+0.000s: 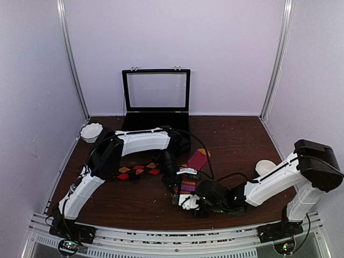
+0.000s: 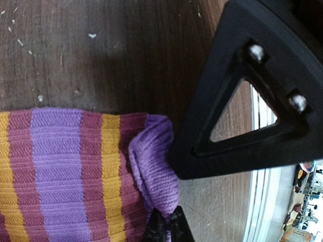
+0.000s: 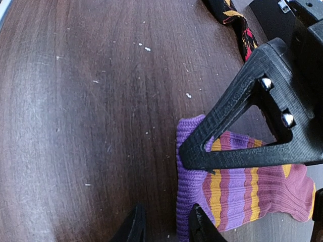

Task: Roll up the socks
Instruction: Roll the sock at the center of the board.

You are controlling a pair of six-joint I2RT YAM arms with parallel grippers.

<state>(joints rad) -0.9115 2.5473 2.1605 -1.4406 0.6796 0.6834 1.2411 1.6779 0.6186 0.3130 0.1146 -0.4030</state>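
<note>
I am pinching the purple cuff [image 2: 151,166] of the striped sock [image 3: 237,191] in the clamped left gripper [image 2: 169,194], mid-table, while the right gripper [image 3: 189,189] is straddling that same edge, jaws apart. The sock's length is running away from both, toward its orange toe [image 1: 204,152].

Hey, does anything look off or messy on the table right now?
The striped sock has its purple cuff crumpled into a fold, pinched in the fingers of the left gripper rather than lying flat. Small white specks are scattered over the wooden table. Nothing looks damaged.
</note>
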